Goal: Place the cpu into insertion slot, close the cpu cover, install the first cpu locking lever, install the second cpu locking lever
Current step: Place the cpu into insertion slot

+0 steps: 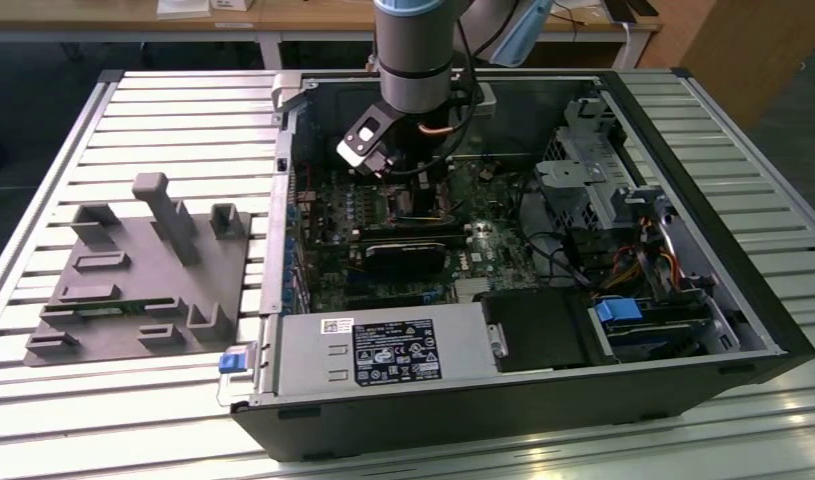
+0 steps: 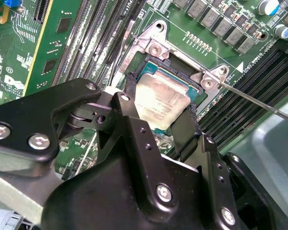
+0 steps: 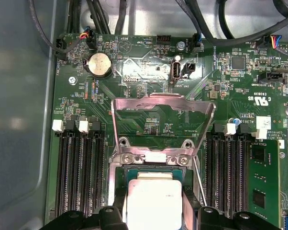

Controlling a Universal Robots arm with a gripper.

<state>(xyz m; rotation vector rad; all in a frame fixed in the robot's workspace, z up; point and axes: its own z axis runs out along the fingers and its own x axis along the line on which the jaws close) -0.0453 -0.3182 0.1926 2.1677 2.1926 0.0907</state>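
cpu cover [image 3: 163, 103] stands raised in first wrist view, end effector [image 2: 160, 102] clamping cpu [image 2: 159, 96].

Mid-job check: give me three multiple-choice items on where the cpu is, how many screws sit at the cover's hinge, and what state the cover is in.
1. Where is the cpu?
A. on a grey fixture outside the case
B. between the fingers of the gripper, at the insertion slot
C. on top of the power supply

2. How many screws show at the hinge of the cpu cover?
A. two
B. four
C. none

3. The cpu cover is:
A. shut over the chip
B. standing up, open
C. lying on the memory slots

Answers:
1 B: in both wrist views a black finger sits against each side of the chip, over the socket.
2 A: one screw head sits at each end of the hinge.
3 B: green board shows through its window.
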